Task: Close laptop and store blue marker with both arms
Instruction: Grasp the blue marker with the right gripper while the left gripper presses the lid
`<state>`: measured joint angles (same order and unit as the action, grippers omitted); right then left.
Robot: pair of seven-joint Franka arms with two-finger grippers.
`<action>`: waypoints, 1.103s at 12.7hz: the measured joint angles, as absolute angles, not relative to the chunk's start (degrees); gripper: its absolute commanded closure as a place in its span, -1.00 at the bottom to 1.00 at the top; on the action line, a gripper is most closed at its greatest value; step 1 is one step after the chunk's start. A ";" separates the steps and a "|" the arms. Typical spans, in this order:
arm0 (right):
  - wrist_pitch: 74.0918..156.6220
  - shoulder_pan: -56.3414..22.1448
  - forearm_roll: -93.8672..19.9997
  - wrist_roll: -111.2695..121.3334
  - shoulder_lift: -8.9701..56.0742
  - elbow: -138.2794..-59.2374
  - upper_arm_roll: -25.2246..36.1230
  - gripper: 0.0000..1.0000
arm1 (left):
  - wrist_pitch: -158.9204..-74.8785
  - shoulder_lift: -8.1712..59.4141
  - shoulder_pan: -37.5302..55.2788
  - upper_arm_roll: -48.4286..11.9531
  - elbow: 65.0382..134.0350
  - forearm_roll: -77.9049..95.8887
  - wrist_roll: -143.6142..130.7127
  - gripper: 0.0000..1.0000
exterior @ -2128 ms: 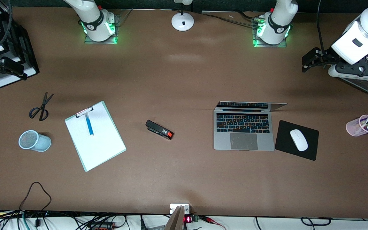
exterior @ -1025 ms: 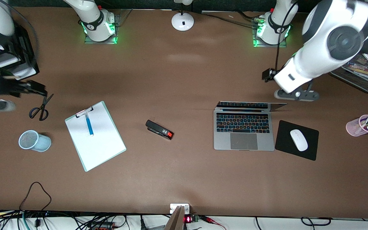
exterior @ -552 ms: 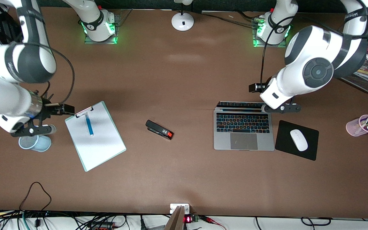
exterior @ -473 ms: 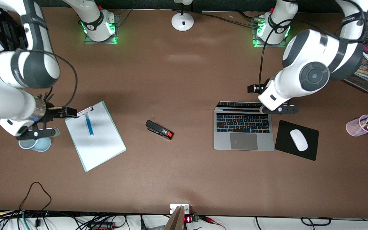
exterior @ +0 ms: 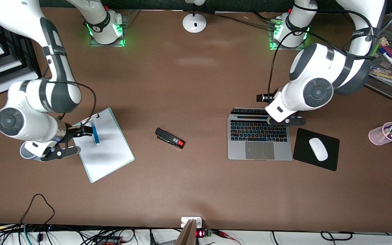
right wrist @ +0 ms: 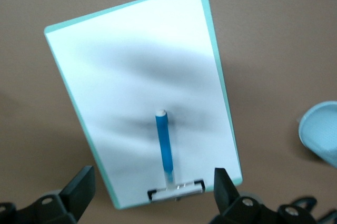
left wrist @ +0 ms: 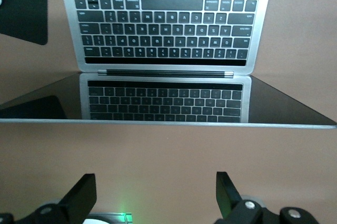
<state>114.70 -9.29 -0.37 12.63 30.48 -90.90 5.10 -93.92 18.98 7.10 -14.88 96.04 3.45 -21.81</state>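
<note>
The silver laptop (exterior: 260, 149) lies open toward the left arm's end of the table. Its lid (left wrist: 158, 100) leans back and mirrors the black keyboard (left wrist: 166, 29). My left gripper (exterior: 262, 98) (left wrist: 155, 182) is open and empty. It hovers over the bare table just past the lid's top edge, toward the arm bases. The blue marker (exterior: 95, 132) (right wrist: 165, 142) lies on a white clipboard (exterior: 105, 153) (right wrist: 142, 66), one end at the metal clip. My right gripper (exterior: 83, 130) (right wrist: 152, 174) is open and empty, above the clip end of the marker.
A black stapler (exterior: 169, 138) lies mid-table. A black mouse pad (exterior: 301, 153) with a white mouse (exterior: 318, 149) sits beside the laptop. A pink cup of markers (exterior: 386, 133) and a wire tray (exterior: 391, 64) are farther out. A light-blue mesh cup (right wrist: 321, 129) stands beside the clipboard.
Both arms swung in from the table's ends. The right gripper came over the clipboard's clip. The left gripper came to the laptop's lid. Nothing on the table moved.
</note>
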 measured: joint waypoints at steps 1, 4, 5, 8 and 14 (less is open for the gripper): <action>117.76 -9.29 -0.37 15.40 31.09 -92.47 5.10 -1.00 | -93.99 19.14 7.58 -14.89 96.04 3.45 -21.81 -1.00; 125.22 -9.24 -0.37 19.67 32.76 -96.57 5.20 -1.00 | -94.00 19.56 8.19 -14.88 96.06 3.04 -21.80 -1.00; 126.37 -9.27 -0.37 19.69 33.06 -97.63 5.20 -1.00 | -94.00 19.83 8.20 -14.88 96.07 2.97 -21.80 -1.00; 129.23 -9.27 -0.37 19.91 34.54 -99.73 5.20 -1.00 | -95.40 21.11 8.24 -14.84 96.07 2.93 -21.80 -1.00; 133.46 -9.33 -0.38 20.38 35.22 -102.05 5.18 -0.99 | -100.07 24.23 8.15 -14.41 95.69 2.11 -21.80 -1.00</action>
